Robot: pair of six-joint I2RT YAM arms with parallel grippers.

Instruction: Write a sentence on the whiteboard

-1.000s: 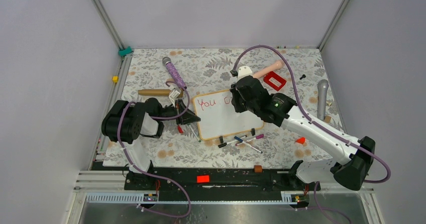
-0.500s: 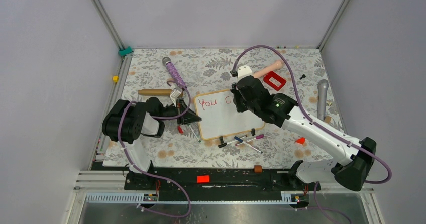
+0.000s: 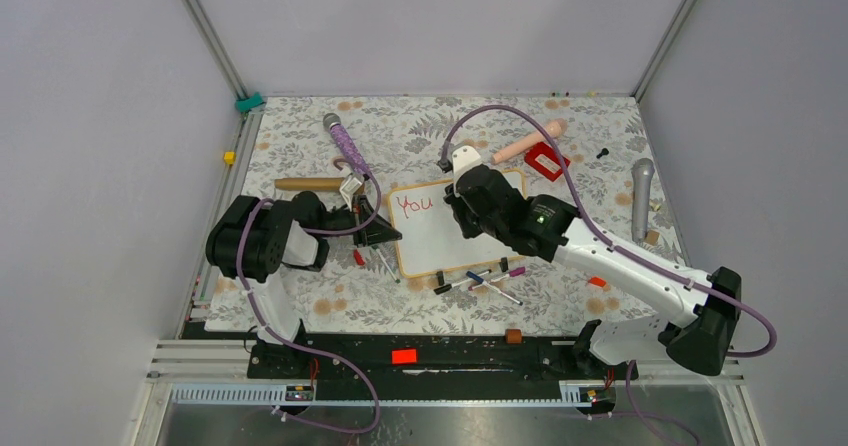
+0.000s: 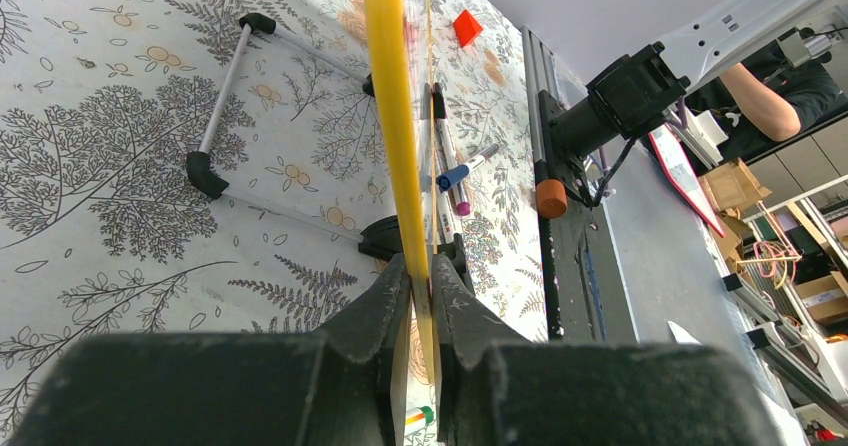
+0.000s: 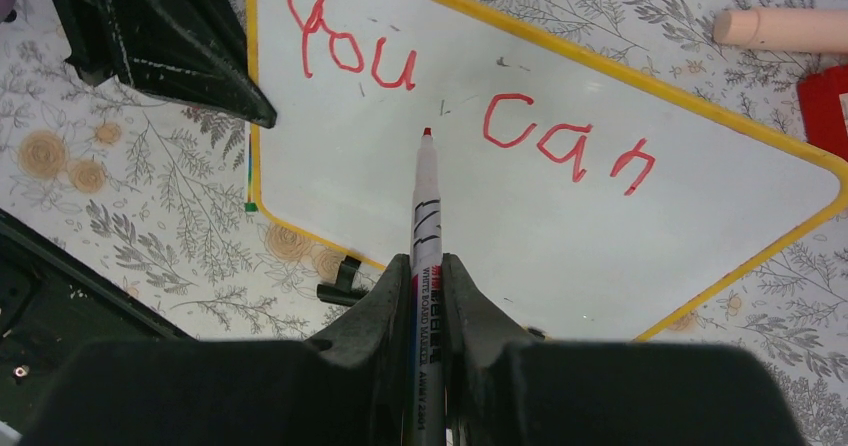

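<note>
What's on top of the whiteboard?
Red words, "You can", are written on the whiteboard. The right claw holds a marker over the blank part below them. From above, the arm covers "can". I cannot tell whether the tip touches.

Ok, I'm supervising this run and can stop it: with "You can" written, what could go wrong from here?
The right claw holds the marker with its tip just under "You can"; a stroke started too high could cross or smear those letters. The left claw pinches the whiteboard only by its thin edge, so writing pressure might shift or pivot it. Loose pens lie at the board's near edge and could get knocked.
</note>
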